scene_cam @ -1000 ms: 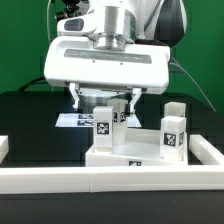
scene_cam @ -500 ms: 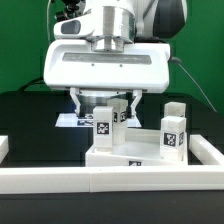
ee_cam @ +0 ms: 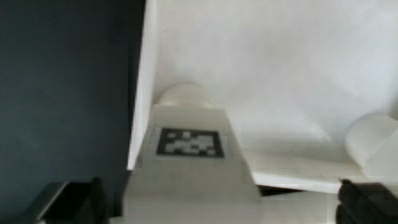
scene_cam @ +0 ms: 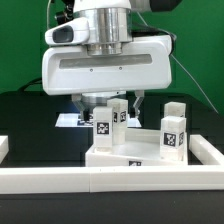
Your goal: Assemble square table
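A black table is seen under a green backdrop, bounded in front by a white border bar, with the marker board lying flat behind.

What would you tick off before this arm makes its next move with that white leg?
1. Leg upright on the slab: ok.
2. Leg centred between the fingers: no, it is nearer the left one in the wrist view, with one tip on each side.
3. Fingers touching the leg: no; the wrist view shows a gap on both sides.
4. Gripper above the leg: ok.
5. Second leg away from the fingers: ok, it stands toward the exterior view's right.
6. Leg seated in the slab: cannot tell, the joint is hidden.
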`<control>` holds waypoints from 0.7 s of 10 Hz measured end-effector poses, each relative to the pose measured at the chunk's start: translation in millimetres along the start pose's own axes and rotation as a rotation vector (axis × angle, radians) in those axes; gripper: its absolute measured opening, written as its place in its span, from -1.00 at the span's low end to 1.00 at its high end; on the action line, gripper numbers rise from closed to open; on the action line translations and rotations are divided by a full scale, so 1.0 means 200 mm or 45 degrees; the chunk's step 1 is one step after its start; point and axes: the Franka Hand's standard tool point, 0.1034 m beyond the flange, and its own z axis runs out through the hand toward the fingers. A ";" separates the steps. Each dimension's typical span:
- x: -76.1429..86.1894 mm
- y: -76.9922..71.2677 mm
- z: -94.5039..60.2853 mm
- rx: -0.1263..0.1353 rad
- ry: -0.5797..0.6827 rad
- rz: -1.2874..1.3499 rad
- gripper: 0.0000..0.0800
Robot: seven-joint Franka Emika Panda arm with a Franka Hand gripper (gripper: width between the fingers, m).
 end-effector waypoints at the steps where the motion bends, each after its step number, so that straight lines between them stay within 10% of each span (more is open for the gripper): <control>1: 0.00 0.00 0.00 -0.002 0.005 0.000 0.62; 7: 0.01 0.04 0.00 -0.011 0.025 0.005 0.62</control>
